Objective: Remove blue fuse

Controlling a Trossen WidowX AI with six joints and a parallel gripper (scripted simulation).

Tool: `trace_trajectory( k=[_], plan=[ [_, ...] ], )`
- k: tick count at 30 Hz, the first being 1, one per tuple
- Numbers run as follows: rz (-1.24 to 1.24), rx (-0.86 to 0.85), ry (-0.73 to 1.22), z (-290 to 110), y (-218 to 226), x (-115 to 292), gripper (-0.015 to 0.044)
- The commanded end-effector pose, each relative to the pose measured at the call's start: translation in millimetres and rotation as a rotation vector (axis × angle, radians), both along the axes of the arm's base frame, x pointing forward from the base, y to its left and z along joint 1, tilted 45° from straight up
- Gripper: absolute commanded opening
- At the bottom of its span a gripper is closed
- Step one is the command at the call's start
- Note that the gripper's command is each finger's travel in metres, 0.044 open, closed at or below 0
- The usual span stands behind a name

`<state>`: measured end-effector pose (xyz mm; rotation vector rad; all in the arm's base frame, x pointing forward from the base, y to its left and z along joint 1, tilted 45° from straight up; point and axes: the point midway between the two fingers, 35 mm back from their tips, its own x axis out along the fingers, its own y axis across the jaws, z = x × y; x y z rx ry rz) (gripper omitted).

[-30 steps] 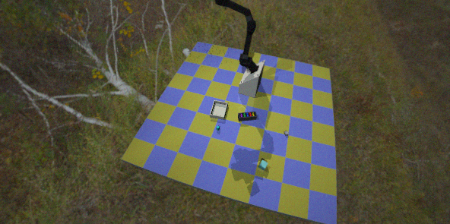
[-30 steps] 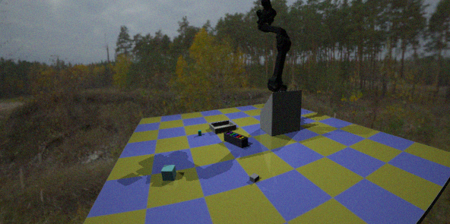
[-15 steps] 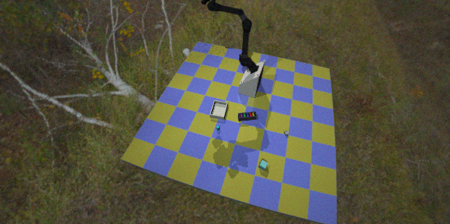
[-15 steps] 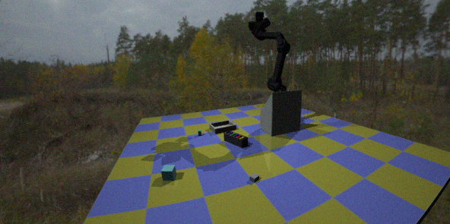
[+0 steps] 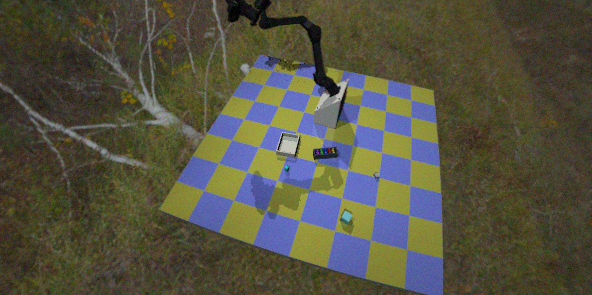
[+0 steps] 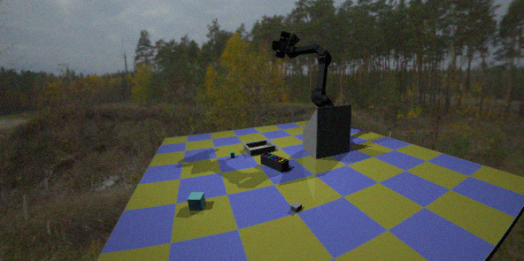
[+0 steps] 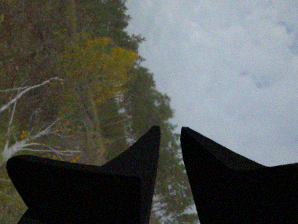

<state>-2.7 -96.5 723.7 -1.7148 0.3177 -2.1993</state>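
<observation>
Tool (image 6: 279,47) is nearly closed on nothing, parked high and pointing at sky, well clear of the bench (image 5: 400,231), so no contact risk yet; blue fuse (image 5: 330,151) sits seated in block (image 5: 325,155) far below, tray (image 5: 288,144) beside it.

Arm (image 5: 310,36) raised high, elbow bent — tool (image 7: 170,137) nearly closed, gripping nothing.
</observation>
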Motion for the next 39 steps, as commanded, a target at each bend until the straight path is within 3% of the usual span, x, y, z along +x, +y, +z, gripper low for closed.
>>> trace_trajectory(
  k=[1, 19, 31, 39],
  plan=[
    [0.091, 0.061, 0.042, -8.7, -27.9, 29.8, 0.0074],
    [0.45, 0.396, 0.158, -88.7, -127.7, 173.4, 0.0074],
    [0.748, 0.793, 0.261, -219.9, -163.6, 320.0, 0.0074],
    [0.863, 0.959, 0.311, -288.8, -152.7, 376.6, 0.0074]
  ],
)
